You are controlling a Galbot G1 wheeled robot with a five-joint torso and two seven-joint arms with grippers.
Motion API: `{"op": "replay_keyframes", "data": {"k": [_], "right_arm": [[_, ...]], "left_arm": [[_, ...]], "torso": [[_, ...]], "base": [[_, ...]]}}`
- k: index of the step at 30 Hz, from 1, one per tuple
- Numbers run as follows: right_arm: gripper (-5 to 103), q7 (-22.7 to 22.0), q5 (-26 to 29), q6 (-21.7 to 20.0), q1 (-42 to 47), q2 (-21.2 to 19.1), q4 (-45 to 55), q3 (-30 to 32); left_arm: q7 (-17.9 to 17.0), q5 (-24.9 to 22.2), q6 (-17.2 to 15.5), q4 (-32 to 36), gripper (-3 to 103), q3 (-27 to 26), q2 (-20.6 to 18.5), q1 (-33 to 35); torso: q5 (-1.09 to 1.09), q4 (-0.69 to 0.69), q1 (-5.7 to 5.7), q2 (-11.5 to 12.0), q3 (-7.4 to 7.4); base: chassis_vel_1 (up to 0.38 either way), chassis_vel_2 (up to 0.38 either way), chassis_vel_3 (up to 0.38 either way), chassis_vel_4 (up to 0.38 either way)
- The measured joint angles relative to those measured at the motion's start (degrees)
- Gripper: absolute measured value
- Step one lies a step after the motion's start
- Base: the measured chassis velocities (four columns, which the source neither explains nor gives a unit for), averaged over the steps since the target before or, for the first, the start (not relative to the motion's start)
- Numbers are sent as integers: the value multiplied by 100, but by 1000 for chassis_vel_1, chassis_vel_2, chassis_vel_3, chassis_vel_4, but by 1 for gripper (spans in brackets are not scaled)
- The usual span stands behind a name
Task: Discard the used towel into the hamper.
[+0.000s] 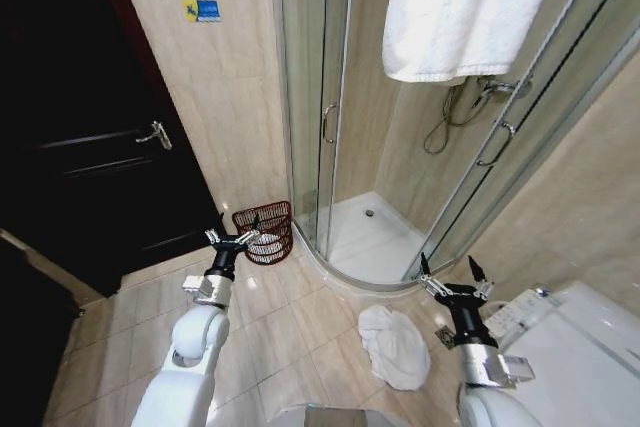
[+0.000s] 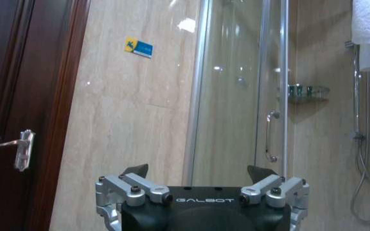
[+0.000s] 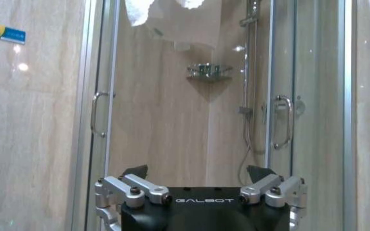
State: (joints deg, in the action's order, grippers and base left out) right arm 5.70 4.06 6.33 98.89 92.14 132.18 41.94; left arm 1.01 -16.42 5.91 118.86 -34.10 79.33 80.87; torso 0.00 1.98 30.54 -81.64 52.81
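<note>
In a tiled bathroom, a crumpled white towel [image 1: 394, 346] lies on the floor near the right gripper [image 1: 452, 271], whose jaws gape wide and empty; the left gripper [image 1: 232, 235], equally spread, hovers beside the wire hamper [image 1: 267, 230] against the shower enclosure [image 1: 335, 127]. Loose folds could slip from a shallow pinch.

1. The hamper [image 1: 268, 230] is partly covered by the left pincer [image 1: 232, 238]; the pale thing inside it is too small to tell.
2. The hanging white towel [image 1: 470, 7] runs off the head view's top edge.
3. The toilet [image 1: 580, 347] is cut by the right and bottom edges.
</note>
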Motion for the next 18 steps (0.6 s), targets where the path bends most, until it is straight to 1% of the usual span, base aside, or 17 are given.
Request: {"op": "replay_keyframes", "data": {"k": [1, 2, 3, 5, 6, 9, 10, 12, 13, 14, 15, 16, 17, 18], "right_arm": [[100, 0, -31, -126, -260, 0, -14, 10], [100, 0, -31, -126, -260, 0, -14, 10], [100, 5, -57, -209, -441, 0, -13, 20], [100, -42, -72, -498, -997, 0, 6, 29], [100, -42, -72, -498, -997, 0, 6, 29], [100, -185, -50, -731, -1602, -2, -26, 8], [100, -185, -50, -731, -1602, -2, -26, 8], [100, -326, 43, -801, -2126, -181, -183, -43], [100, -353, 100, -794, -2339, -336, -297, -69], [100, -359, 158, -767, -2457, -461, -378, -85], [100, -359, 158, -767, -2457, -461, -378, -85], [100, -362, 226, -737, -2559, -594, -457, -98], [100, -364, 404, -697, -2749, -839, -589, -114], [100, -381, 540, -688, -2883, -992, -667, -115]], "left_arm": [[1, 0, 49, 5, 100, -40, 0, 39], [1, 0, 49, 5, 100, -40, 0, 39], [3, 1, 87, 5, 100, -83, 5, 64], [23, 6, 169, 6, 100, -214, 23, 137], [23, 6, 169, 6, 100, -214, 23, 137], [45, 27, 303, -20, 100, -391, 40, 231], [45, 27, 303, -20, 100, -391, 40, 231], [53, 29, 381, -53, 100, -562, 45, 338], [56, 29, 438, -84, 100, -633, 39, 392], [56, 29, 478, -114, 100, -683, 33, 427], [56, 29, 478, -114, 100, -683, 33, 427], [59, 30, 516, -141, 100, -724, 26, 462], [83, 35, 588, -212, 100, -809, 32, 529], [94, 45, 613, -245, 100, -849, 62, 547]], "torso": [[1, 0, 1, -3, 2], [1, 0, 1, -3, 2], [0, 1, 1, -3, 2], [0, 1, 1, -1, 2], [0, 1, 1, -1, 2], [0, 1, -1, 6, -2], [0, 1, -1, 6, -2], [0, 1, -5, 15, -6], [0, 1, -7, 18, -8], [0, 2, -8, 20, -9], [0, 2, -8, 20, -9], [0, 2, -9, 22, -10], [2, 2, -11, 27, -12], [2, 0, -12, 29, -13]], "base": [[0, 0, 0, 0], [0, 0, 0, 0], [0, 0, 0, 0], [0, 0, 0, 0], [0, 0, 0, 0], [0, 0, 0, 0], [0, 0, 0, 0], [0, 0, 0, 0], [0, 0, 0, 0], [0, 0, 0, 0], [0, 0, 0, 0], [0, 0, 0, 0], [0, 0, 0, 0], [0, 0, 0, 0]]}}
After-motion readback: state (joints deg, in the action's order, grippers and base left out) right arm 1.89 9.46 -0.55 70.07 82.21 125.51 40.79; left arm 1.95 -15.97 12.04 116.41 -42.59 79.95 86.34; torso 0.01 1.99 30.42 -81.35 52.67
